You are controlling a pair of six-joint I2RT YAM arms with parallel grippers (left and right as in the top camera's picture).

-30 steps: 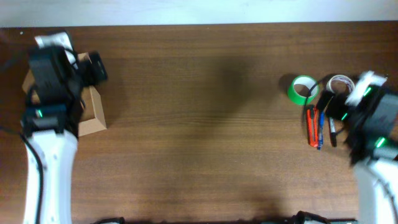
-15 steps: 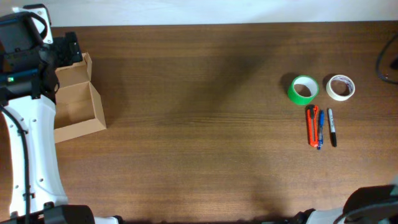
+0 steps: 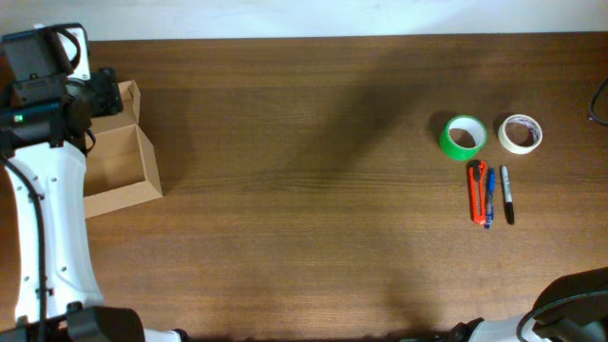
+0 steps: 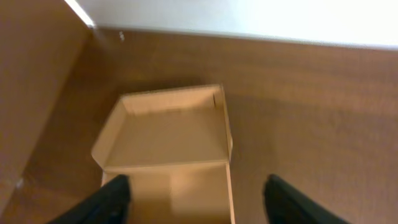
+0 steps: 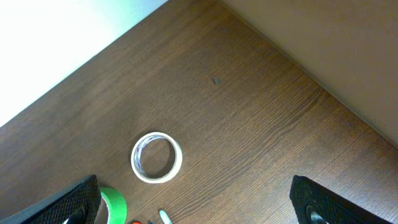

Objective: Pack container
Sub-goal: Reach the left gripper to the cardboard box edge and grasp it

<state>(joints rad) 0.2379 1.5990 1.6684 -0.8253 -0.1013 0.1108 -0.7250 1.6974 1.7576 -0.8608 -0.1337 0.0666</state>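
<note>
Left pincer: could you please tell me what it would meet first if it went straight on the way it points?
The open box, straight ahead of the left pincer; probably its inside, near the lid's fold, though depth is unclear.

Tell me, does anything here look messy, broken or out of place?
Nothing stands out. The cardboard box sits open at the left edge. On the right, the green tape roll and white tape roll lie flat, with the orange cutter, blue pen and black marker lined up.
</note>
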